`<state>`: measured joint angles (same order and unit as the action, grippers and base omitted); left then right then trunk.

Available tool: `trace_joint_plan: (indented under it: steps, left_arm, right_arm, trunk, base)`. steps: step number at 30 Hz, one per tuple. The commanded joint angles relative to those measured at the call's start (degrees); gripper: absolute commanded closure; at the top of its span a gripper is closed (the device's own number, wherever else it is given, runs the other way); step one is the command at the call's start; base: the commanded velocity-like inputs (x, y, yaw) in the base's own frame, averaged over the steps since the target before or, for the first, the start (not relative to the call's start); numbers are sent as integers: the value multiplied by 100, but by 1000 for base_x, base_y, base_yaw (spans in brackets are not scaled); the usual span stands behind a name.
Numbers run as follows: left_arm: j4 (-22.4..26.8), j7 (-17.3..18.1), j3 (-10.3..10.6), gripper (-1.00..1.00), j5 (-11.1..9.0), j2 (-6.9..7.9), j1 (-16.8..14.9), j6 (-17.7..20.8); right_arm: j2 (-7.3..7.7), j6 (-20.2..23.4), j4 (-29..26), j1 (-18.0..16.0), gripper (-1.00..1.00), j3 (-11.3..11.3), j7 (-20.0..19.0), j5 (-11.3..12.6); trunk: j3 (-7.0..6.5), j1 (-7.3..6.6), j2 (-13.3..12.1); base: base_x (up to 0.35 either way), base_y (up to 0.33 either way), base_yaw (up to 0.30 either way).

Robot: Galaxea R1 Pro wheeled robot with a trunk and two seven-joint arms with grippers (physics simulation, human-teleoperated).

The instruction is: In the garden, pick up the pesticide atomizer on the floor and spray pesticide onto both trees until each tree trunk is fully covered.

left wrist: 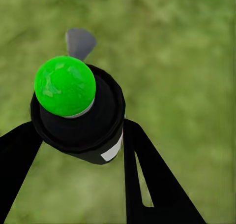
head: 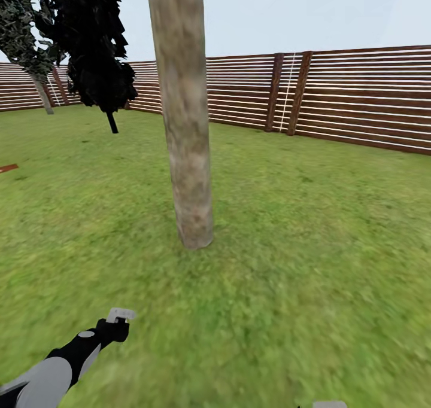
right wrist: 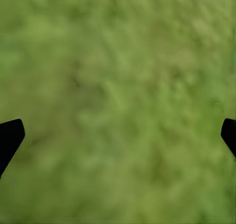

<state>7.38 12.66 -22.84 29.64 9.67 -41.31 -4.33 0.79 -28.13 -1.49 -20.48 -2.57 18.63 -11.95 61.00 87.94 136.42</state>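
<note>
The pesticide atomizer is a small black bottle with a white band; its tip shows bright green and a grey nozzle juts from it. My left gripper is shut on it, one black finger on each side, above grass. In the head view the left gripper is low at the left, short of the near tree trunk, a thick pale mottled column rising from the lawn. A second tree with a thin-looking grey trunk stands far off at the left. My right gripper is open over bare grass.
A black cone-shaped cypress stands behind and left of the near trunk. The brown slatted fence runs along the back and right. A small reddish-brown flat thing lies at the left edge. Lawn spreads all around.
</note>
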Motion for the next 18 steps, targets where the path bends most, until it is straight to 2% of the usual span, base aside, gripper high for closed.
trace_joint_plan:
  steps: [1,10,15,18]
  left_arm:
    - [1,0,-1,100,-2,0,0,-1]
    - [286,13,47,100,6,-11,0,17]
    - [323,0,4,100,0,-1,1,56]
    - [393,2,-5,100,-8,-9,0,63]
  right_arm:
    - [0,0,0,0,-100,1,0,0]
    - [25,-11,-53,0,-100,-25,0,12]
    - [24,-18,-685,0,-100,16,-14,5]
    - [0,-24,-746,0,-100,39,-17,-7]
  trunk:
    - [0,0,0]
    - [0,0,0]
    - [0,0,0]
    - [0,0,0]
  base:
    - [309,-64,0]
    - [61,-8,0]
    - [283,-3,0]
    - [313,-83,0]
